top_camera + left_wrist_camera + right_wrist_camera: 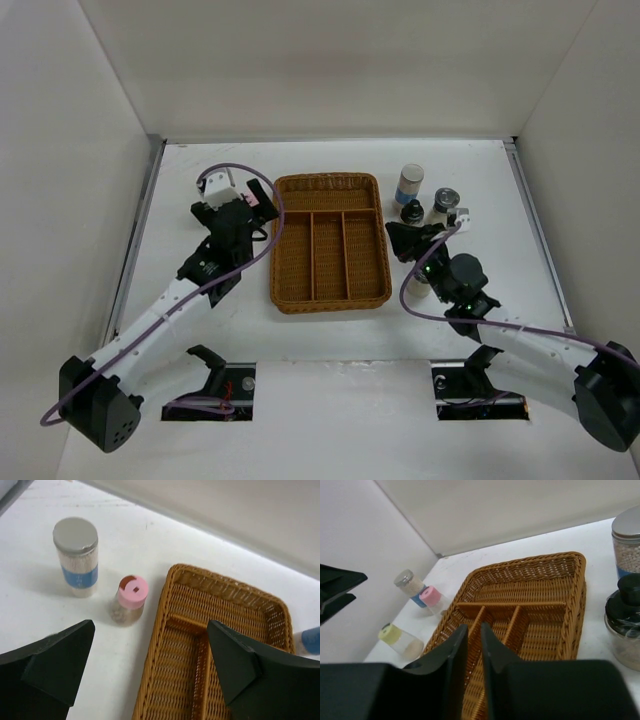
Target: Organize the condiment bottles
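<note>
The wicker tray (pixel 330 292) lies in the middle of the table. My left gripper (pixel 150 630) is open and empty above the tray's left rim (pixel 159 630). Ahead of it stand a silver-capped, blue-labelled bottle (pixel 75 556) and a pink-capped bottle (pixel 130 599). A pale-yellow-capped bottle (pixel 400 641) stands to the left of the tray. My right gripper (pixel 474 628) is shut on nothing, at the tray's right side (pixel 395 238). Close to it stand another silver-capped bottle (pixel 408 184) and a black-capped bottle (pixel 411 212) (pixel 443 205). A further bottle (pixel 418 286) shows partly under the right arm.
White walls close in the table on the left, back and right. The left arm (pixel 170 300) covers the left-hand bottles in the top view. The tray's compartments (pixel 540 630) hold nothing.
</note>
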Action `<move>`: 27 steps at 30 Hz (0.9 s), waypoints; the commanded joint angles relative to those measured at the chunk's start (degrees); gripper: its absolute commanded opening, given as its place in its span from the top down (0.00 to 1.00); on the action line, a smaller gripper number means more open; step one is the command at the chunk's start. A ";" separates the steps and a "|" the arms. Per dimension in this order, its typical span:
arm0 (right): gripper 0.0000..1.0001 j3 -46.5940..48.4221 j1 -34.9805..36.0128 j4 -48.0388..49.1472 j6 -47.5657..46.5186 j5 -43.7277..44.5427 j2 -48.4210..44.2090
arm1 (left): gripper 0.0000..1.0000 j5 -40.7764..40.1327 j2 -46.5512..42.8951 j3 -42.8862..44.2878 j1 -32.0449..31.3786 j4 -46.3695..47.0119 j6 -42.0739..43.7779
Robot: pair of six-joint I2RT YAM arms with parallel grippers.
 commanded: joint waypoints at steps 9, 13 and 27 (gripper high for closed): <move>0.64 3.54 0.91 -2.81 -0.23 5.24 -0.12 | 0.41 0.83 10.95 9.74 7.76 9.20 5.09; 0.40 3.71 1.09 -2.28 -0.41 5.94 1.20 | 0.16 1.88 16.05 13.60 12.25 4.73 4.91; 0.25 3.63 1.44 -1.84 -0.41 7.17 2.08 | 0.14 3.73 29.59 19.15 23.15 0.32 3.24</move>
